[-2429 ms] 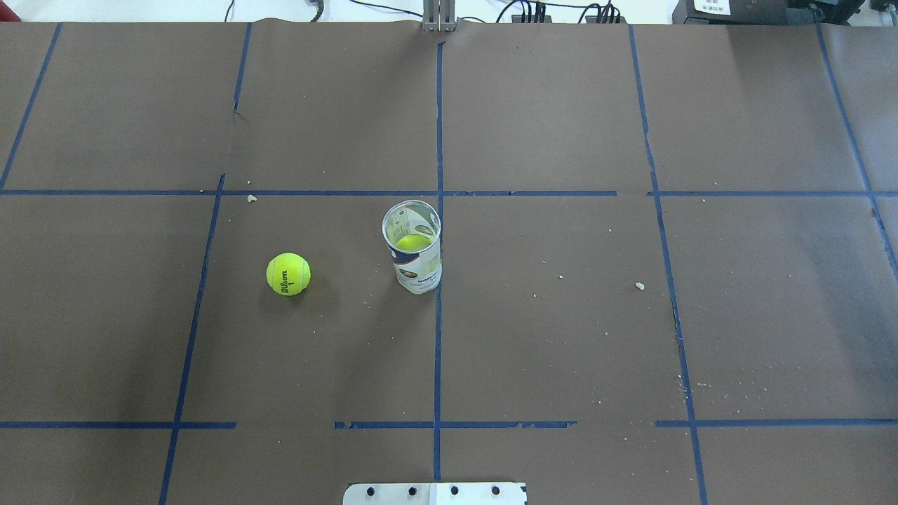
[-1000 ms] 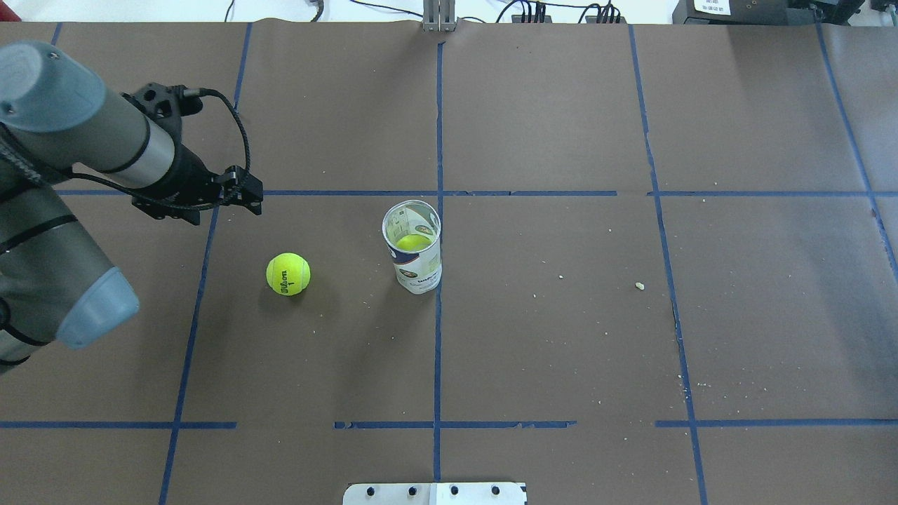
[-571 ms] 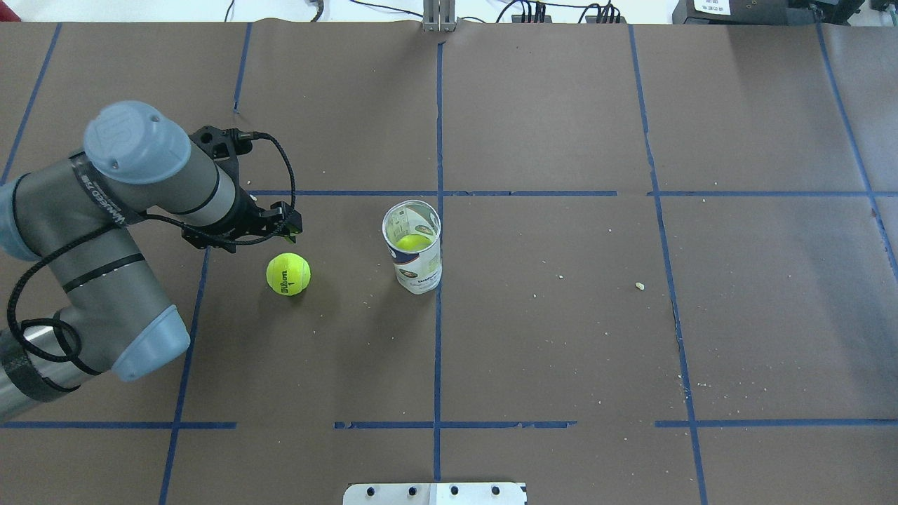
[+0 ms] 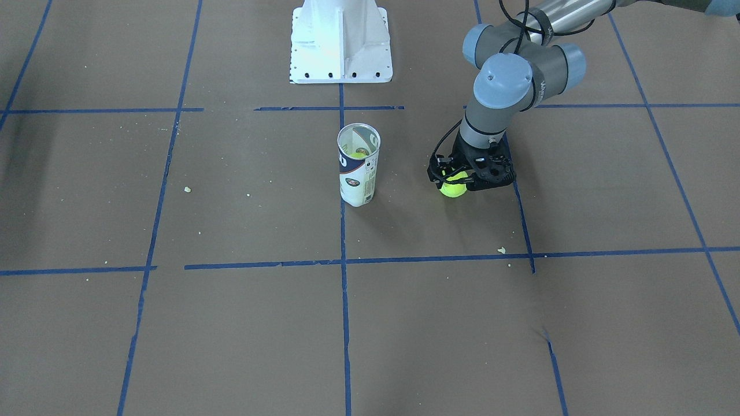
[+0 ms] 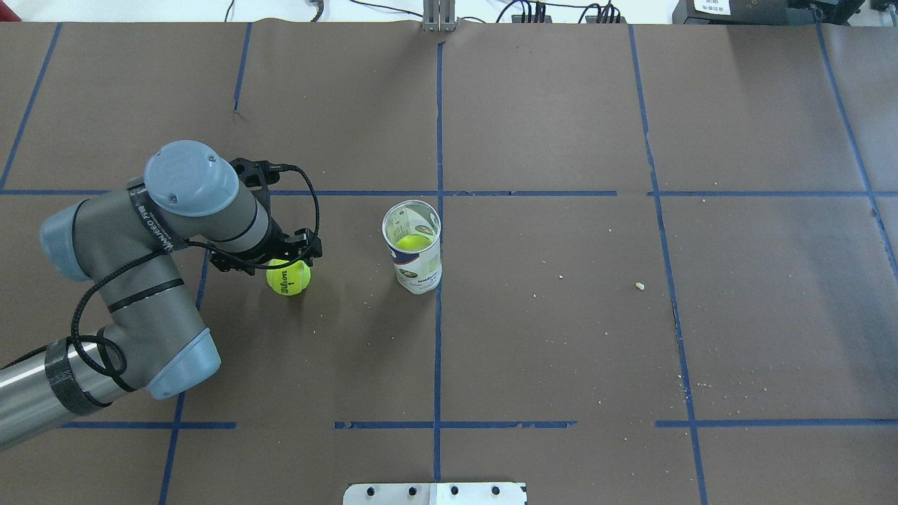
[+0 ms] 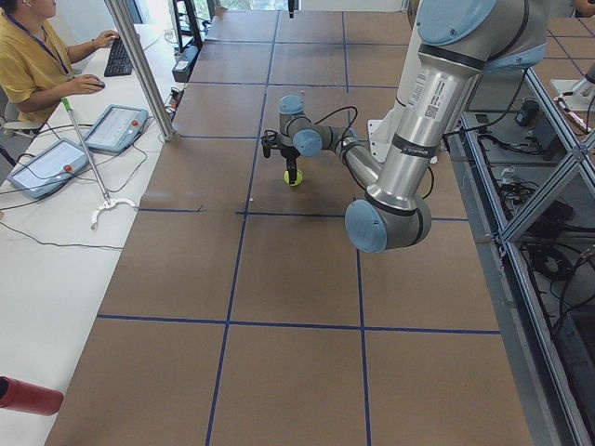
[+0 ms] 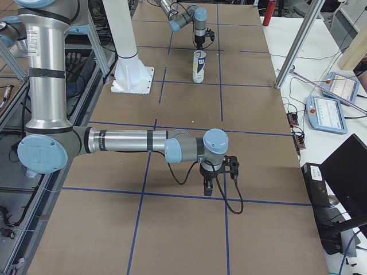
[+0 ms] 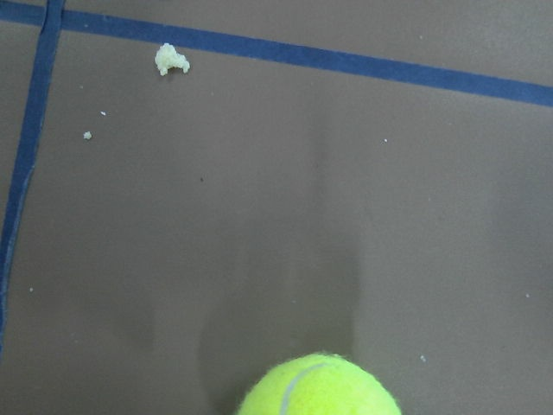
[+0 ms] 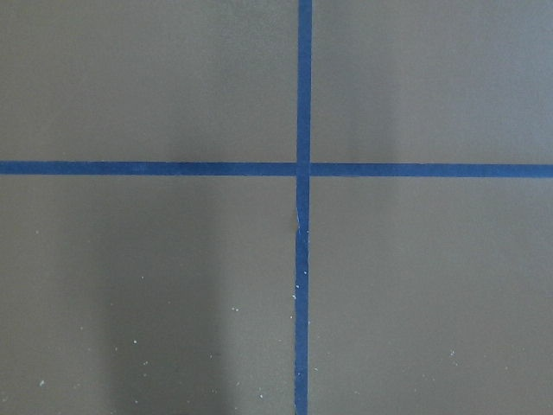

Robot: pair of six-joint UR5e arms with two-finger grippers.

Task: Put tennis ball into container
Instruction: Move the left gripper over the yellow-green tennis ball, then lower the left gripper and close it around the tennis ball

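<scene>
A yellow-green tennis ball [image 5: 289, 282] lies on the brown table left of the container [image 5: 418, 270], an upright white tube with a navy band. A second ball [image 5: 413, 242] sits inside the tube. My left gripper [image 5: 284, 261] hangs straight over the loose ball and covers its far half; it looks open, with the ball [image 4: 454, 190] under its fingers. The left wrist view shows the ball's top [image 8: 320, 389] at the bottom edge and no fingers. My right gripper [image 7: 209, 189] points down far away near the table's right end; whether it is open or shut I cannot tell.
The white pedestal base [image 4: 341, 40] stands at the robot's side of the table, on the near side of the tube. Blue tape lines grid the brown paper. Small crumbs [image 8: 171, 59] lie scattered. An operator [image 6: 33, 65] sits at a side desk with tablets.
My left arm came in from the left and swung toward the ball, ending with its gripper over it. The ball and the tube have not moved.
</scene>
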